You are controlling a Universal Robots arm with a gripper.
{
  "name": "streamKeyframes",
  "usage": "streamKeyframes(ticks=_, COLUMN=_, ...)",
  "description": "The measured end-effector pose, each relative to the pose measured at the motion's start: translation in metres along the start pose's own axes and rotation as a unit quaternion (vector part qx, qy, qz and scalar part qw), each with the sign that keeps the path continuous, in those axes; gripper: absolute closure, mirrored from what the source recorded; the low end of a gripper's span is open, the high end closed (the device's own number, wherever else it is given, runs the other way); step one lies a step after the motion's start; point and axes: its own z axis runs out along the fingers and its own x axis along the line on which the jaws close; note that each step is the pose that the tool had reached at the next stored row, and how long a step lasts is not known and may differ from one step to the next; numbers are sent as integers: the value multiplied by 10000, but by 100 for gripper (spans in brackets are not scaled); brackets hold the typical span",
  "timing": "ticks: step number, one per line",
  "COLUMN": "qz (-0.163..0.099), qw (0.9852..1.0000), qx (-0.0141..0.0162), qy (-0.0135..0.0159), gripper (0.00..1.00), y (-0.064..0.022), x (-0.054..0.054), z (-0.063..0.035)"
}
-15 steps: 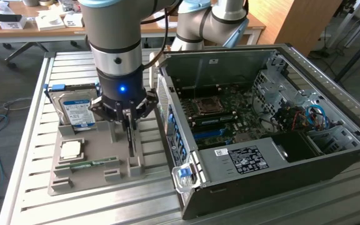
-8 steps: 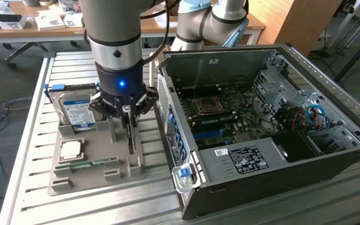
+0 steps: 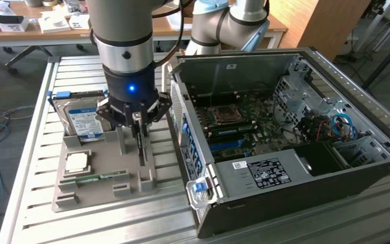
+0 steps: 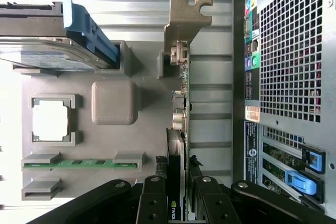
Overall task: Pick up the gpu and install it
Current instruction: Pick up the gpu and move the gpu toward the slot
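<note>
The gripper hangs straight down over the grey holder tray on the slatted metal table, just beside the open computer case. Its fingers stand on either side of the graphics card and look pressed against its two flat faces near the top edge, so I judge it closed on the card, not merely straddling it. The card hangs upright from the gripper, clear of its slot in the tray. That is likely why the grip comes from above: a thin board held upright offers both faces to the fingers, and its connector edge already points downward. In the wrist view the card appears edge-on as a narrow dark strip, with its metal bracket at the far end, toward the edge of the tray. The card has left its slot; in the exterior view its lower edge hangs above the tray. The other parts sit in their own recesses on the exterior view's left of the card: a hard drive propped on edge, a square processor chip lying flat, and a green memory stick in its groove, all apart from the fingers. The case lies on its side with the panel off, so the motherboard faces up and a card can go in from above. Its perforated rear wall faces the tray.
</note>
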Motion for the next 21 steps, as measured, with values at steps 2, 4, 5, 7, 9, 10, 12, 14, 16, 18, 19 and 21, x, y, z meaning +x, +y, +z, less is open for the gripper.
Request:
streamKeyframes(ticks=2, qz=-1, qw=10000, qx=1, qy=1, gripper=74, y=0, x=0, z=-7)
streamKeyframes(ticks=4, qz=-4, qw=10000, qx=1, qy=2, gripper=74, y=1, x=0, z=-26)
streamKeyframes(ticks=5, qz=-7, qw=10000, qx=0, qy=1, gripper=74, y=2, x=-1, z=-44)
streamKeyframes(ticks=7, qz=-9, qw=10000, qx=0, qy=1, gripper=74, y=4, x=-2, z=-87)
streamKeyframes(ticks=9, qz=-10, qw=10000, qx=-1, qy=1, gripper=74, y=6, x=-4, z=-133)
streamKeyframes(ticks=10, qz=-11, qw=10000, qx=-1, qy=1, gripper=74, y=7, x=-5, z=-154)
streamKeyframes(ticks=12, qz=-12, qw=10000, qx=-1, qy=1, gripper=74, y=8, x=-6, z=-194)
streamKeyframes(ticks=14, qz=-13, qw=10000, qx=-1, qy=1, gripper=74, y=10, x=-7, z=-224)
streamKeyframes(ticks=16, qz=-16, qw=10000, qx=-1, qy=1, gripper=74, y=11, x=-8, z=-246)
streamKeyframes(ticks=18, qz=-19, qw=10000, qx=-1, qy=1, gripper=74, y=11, x=-8, z=-260)
streamKeyframes(ticks=19, qz=-20, qw=10000, qx=-1, qy=1, gripper=74, y=12, x=-8, z=-266)
streamKeyframes(ticks=21, qz=-22, qw=10000, qx=-1, qy=2, gripper=74, y=12, x=-8, z=-277)
